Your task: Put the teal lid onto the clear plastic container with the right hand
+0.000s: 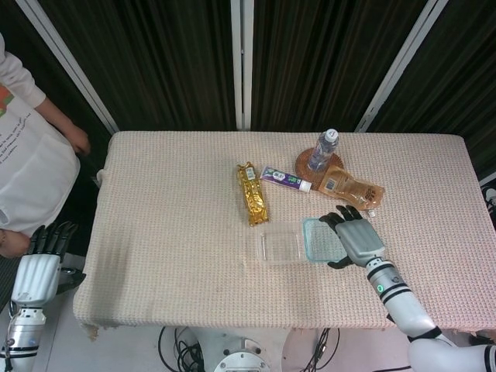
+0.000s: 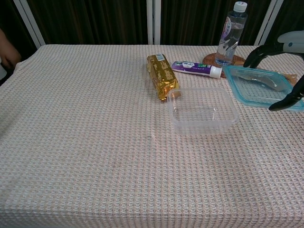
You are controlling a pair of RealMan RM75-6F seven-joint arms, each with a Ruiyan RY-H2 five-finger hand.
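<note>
My right hand [image 1: 355, 239] [image 2: 285, 57] grips the teal lid [image 1: 322, 239] [image 2: 256, 85] and holds it in the air, just right of the clear plastic container [image 1: 281, 245] [image 2: 202, 110]. The lid's left edge hangs close to the container's right rim. The container stands open on the table, right of centre. My left hand [image 1: 46, 246] hangs beside the table's left edge, above the tabletop's height, fingers spread, holding nothing. The chest view does not show it.
A gold snack packet [image 1: 253, 194] [image 2: 163, 76], a purple toothpaste tube [image 1: 285, 179] [image 2: 195, 68], a water bottle [image 1: 322, 150] [image 2: 231, 33] on a round coaster and an orange pouch [image 1: 350, 186] lie behind the container. A person in white [image 1: 23, 155] stands at the far left.
</note>
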